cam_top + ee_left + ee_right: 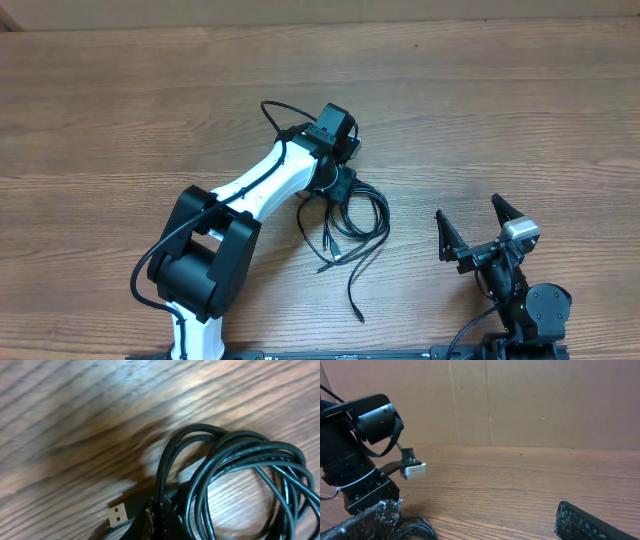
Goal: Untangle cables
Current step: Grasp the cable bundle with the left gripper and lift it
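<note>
While the cables (352, 222) are seen coiled mid-tabletop (120, 100), loose plug ends are pointed toward the near edge | left gripper (338, 182) is set on the coil's far side, jaws together, pinch on a cord can't be told | right gripper (473, 225) is held wide apart by the near-right corner, well apart from the coil

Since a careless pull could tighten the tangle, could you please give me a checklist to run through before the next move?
1. Left gripper shut and down at the cables: ok.
2. A cord actually pinched in it: cannot tell.
3. Right gripper open and ready: ok.
4. Right gripper at the bundle: not ok, it stands apart from it.
5. USB plug in the left wrist view: ok.
6. Cords separated: not ok, the loops overlap in one bundle.
</note>
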